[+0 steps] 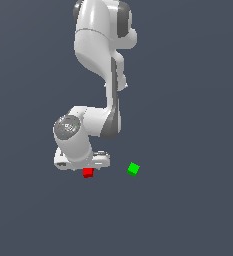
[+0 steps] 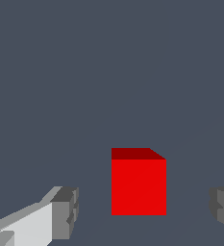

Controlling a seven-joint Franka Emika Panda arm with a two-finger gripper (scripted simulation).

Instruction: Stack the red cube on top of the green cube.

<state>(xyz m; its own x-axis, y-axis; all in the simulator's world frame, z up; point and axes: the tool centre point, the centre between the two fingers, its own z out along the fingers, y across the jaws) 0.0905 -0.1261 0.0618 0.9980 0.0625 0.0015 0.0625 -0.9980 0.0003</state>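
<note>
Right now your gripper stands wide, holding nothing, with the red cube sitting in the gap between the two fingers, clear air on both sides. In the exterior view the red cube peeks out just under the gripper, and the green cube lies near, at about three o'clock from it, apart and untouched on the grey floor. The step in hand looks like the grasp. The wrist view shows the cube nearer one finger than the other, so centre it before you close, or it may get nudged sideways. Come down until the pads cover the flat sides, then close gently. Keep the faces square to the fingers; a tilted grip would likely spoil the stacking later
</note>
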